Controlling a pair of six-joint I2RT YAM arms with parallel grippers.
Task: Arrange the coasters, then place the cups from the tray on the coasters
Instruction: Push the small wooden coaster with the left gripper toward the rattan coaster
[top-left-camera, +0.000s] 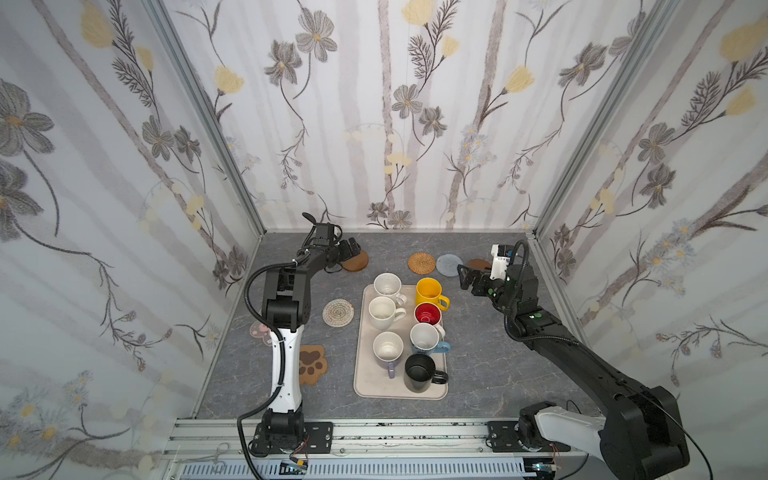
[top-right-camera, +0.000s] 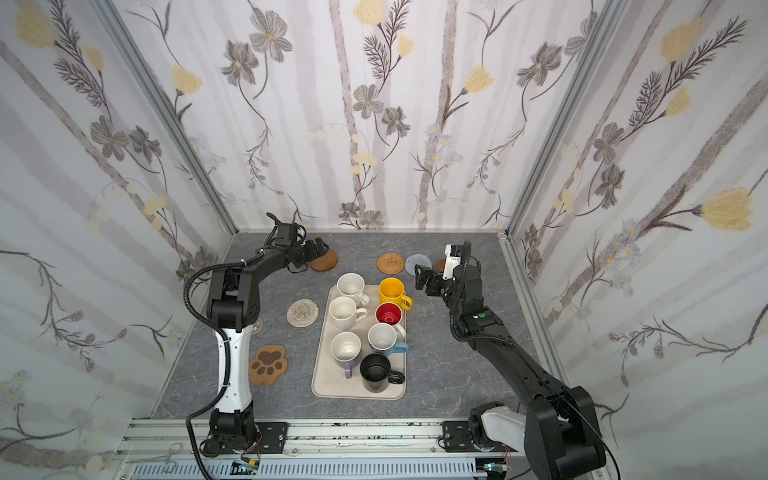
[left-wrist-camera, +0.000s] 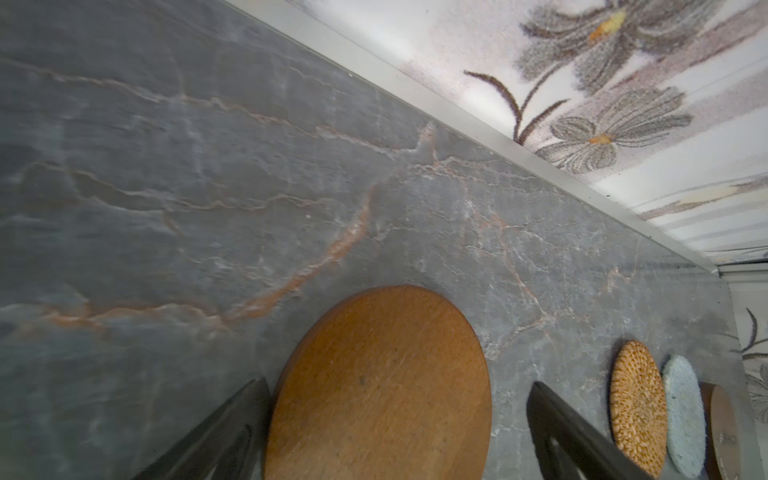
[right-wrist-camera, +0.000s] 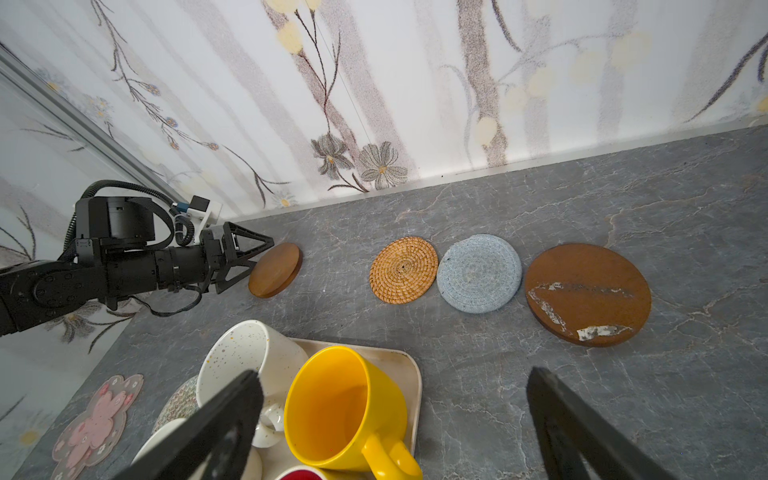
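Seven cups stand upright on the tray (top-left-camera: 368, 384) at mid-table, in two columns. The speckled cup (top-left-camera: 386, 285), cream cup (top-left-camera: 382, 312) and lavender cup (top-left-camera: 388, 348) are on the left. The yellow cup (top-left-camera: 429, 290), red-inside cup (top-left-camera: 427, 312), light blue cup (top-left-camera: 424, 336) and black cup (top-left-camera: 419, 371) are on the right.

All seven coasters lie bare on the table (top-left-camera: 498, 353) around the tray. Beyond its far end runs a row: the wooden disc (top-left-camera: 357, 262) apart on the left, then the rattan disc (right-wrist-camera: 403, 270) and grey-blue round (right-wrist-camera: 478, 272) just beside each other, then the amber disc (right-wrist-camera: 588, 291). Left of the tray, the crocheted round (top-left-camera: 338, 312) sits just beside the rim. The pink flower (right-wrist-camera: 97, 419) lies partly behind the left arm in both top views, and the paw (top-right-camera: 269, 365) is nearer the front.

The left gripper (right-wrist-camera: 264, 250) is low at the wooden disc with its jaws spread. In the left wrist view the disc lies between the fingers (left-wrist-camera: 552, 415), one of them right at its rim; contact cannot be told. The right gripper (top-left-camera: 462, 276) is spread wide and empty. It hangs above the table off the tray's far right corner, near the yellow cup, with the row of coasters ahead of it.

Floral walls (top-left-camera: 374, 124) enclose the table on three sides.
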